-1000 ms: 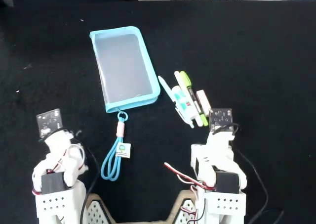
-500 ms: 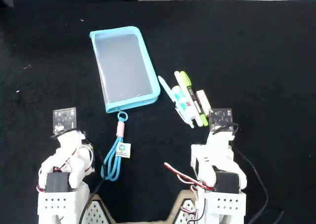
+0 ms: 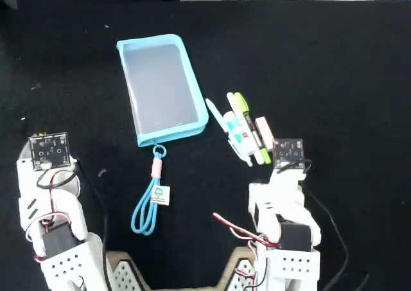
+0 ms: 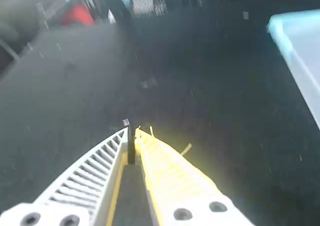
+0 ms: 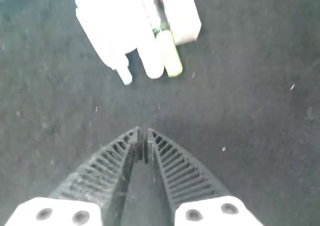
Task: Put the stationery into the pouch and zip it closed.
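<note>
A light blue pouch (image 3: 162, 88) with a clear front lies flat at the table's middle left, and its corner (image 4: 295, 41) shows in the left wrist view. A blue cord loop (image 3: 149, 201) trails from its zip pull toward the arms. A heap of stationery (image 3: 244, 132) lies right of the pouch: white pens, a green highlighter and a pale eraser. My right gripper (image 5: 144, 135) is shut and empty, just short of the stationery (image 5: 137, 24). My left gripper (image 4: 132, 133) is shut and empty over bare mat, left of the pouch. The left arm (image 3: 48, 182) stands at the near left.
The black mat (image 3: 321, 72) covers the whole table, with open room to the right and far side. Beyond the table's far edge there are cables and clutter (image 4: 80, 14). Both arm bases (image 3: 282, 252) stand at the near edge.
The left arm swung right toward the cord loop, then back left and a little forward. The right arm, pouch and stationery have not moved.
</note>
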Controlling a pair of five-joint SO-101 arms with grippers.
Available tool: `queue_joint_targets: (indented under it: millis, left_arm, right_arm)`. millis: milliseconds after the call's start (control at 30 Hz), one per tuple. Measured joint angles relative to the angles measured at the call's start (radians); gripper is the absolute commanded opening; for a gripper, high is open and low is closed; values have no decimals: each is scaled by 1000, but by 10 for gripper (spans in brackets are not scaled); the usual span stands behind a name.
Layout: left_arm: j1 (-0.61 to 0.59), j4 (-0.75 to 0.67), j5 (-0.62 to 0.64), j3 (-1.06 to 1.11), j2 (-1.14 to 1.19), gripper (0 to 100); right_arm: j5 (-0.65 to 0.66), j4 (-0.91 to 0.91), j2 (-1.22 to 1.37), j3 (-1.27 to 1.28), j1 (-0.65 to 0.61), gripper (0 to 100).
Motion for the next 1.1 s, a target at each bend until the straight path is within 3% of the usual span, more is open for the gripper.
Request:
queue_joint_targets:
  millis: [133, 300, 500, 667, 867, 1100]
  left_arm:
    - [3, -35, 8, 0, 0, 205]
    - [2, -31, 152, 0, 0, 202]
    - [-18, 249, 196, -190, 0, 203]
    - [37, 500, 198, -416, -11, 204]
    - [55, 585, 198, -471, 68, 205]
    - [57, 678, 176, -626, 423, 202]
  right_arm:
    - [0, -89, 0, -2, 0, 18]
    - [0, -98, 0, -104, 2, 19]
    - [80, -98, 0, -305, 2, 132]
    - [138, -89, 0, -450, -74, 106]
    - [138, -69, 14, -660, -244, 106]
    - [81, 68, 442, -927, -336, 106]
